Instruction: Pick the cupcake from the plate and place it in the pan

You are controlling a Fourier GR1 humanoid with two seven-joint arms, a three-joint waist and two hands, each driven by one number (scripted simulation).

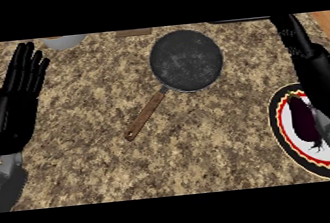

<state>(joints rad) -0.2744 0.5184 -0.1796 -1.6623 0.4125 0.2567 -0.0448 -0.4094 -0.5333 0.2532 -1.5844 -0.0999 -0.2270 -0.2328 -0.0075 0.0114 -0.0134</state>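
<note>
Speckled stone counter fills the room's middle. No cupcake shows on the plate at the right edge, only a dark shape. The right hand hangs above it; I cannot tell its fingers. Best go down slowly, then carry left to the pan. Left hand rests spread. No writing anywhere.
</note>
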